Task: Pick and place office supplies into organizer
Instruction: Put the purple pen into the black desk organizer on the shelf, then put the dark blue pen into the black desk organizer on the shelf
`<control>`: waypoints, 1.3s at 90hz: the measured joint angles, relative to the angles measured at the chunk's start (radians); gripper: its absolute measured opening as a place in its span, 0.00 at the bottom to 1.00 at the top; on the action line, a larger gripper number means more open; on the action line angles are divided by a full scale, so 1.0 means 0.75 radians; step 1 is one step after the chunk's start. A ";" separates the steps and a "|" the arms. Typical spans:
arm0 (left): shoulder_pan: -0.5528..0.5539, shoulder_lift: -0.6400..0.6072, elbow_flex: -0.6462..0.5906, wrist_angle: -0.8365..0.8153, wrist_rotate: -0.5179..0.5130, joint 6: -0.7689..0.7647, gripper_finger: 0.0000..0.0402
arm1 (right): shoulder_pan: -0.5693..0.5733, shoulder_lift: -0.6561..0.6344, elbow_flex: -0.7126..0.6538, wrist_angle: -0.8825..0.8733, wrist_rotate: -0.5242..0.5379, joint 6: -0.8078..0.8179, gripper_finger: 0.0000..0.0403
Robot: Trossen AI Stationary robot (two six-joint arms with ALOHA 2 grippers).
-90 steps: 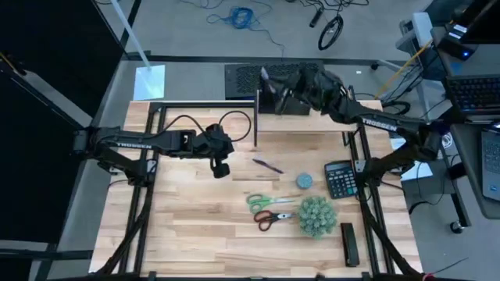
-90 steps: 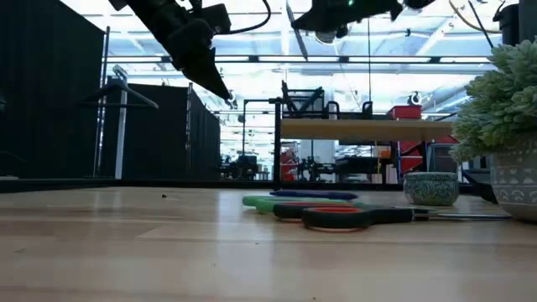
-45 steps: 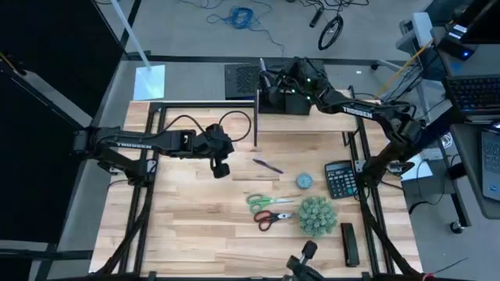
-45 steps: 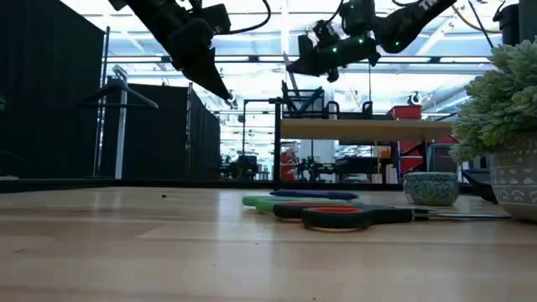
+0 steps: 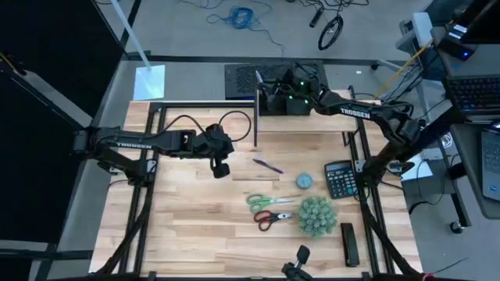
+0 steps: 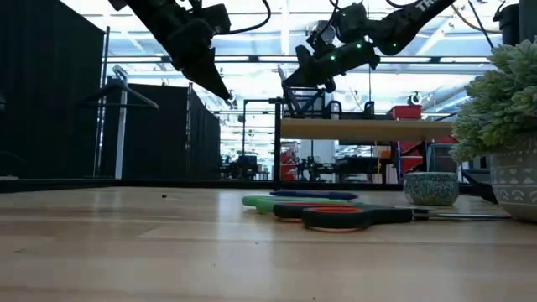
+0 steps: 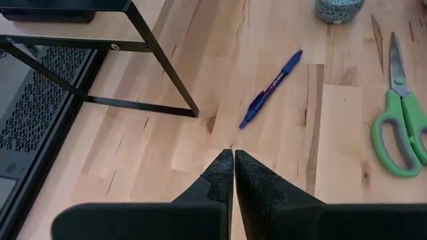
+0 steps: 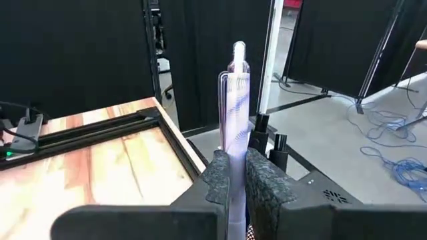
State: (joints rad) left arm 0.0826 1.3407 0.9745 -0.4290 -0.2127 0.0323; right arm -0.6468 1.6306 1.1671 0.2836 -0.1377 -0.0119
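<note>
The left gripper hangs above the bare wood at the left-middle of the table, its fingers pressed together on nothing; just past it a blue pen lies flat on the wood, its long axis slanting from near the gripper toward the small round blue-grey disc; in the high view the same pen is a thin dark sliver between the gripper and the disc. Nearer the front edge lie two pairs of scissors, the green-handled pair above the red-handled pair, both with handles to the left and blades pointing right toward the fuzzy green plant; a black calculator sits right of the disc. At the back of the table stands the wooden shelf, and on it the black mesh organizer; what lies inside its compartments cannot be made out. The right gripper reaches over the organizer's left end, its fingers pinching a pale translucent pen with a metal clip; the pen stands lengthwise out from between the fingers, clip end away from the wrist, held in the air above the tray.
</note>
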 joint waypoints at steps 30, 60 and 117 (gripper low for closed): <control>0.000 0.000 0.000 0.001 0.000 0.000 0.01 | 0.021 0.000 0.000 -0.009 0.002 -0.019 0.19; -0.001 0.000 0.000 0.000 0.000 0.000 0.01 | 0.040 -0.049 0.000 -0.013 0.017 -0.115 0.41; -0.001 0.000 0.000 0.000 0.000 0.000 0.01 | 0.429 -0.270 0.001 -0.699 0.003 -0.245 0.43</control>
State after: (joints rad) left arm 0.0822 1.3407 0.9745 -0.4288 -0.2127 0.0322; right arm -0.3248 1.4281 1.1679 -0.2410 -0.1354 -0.1959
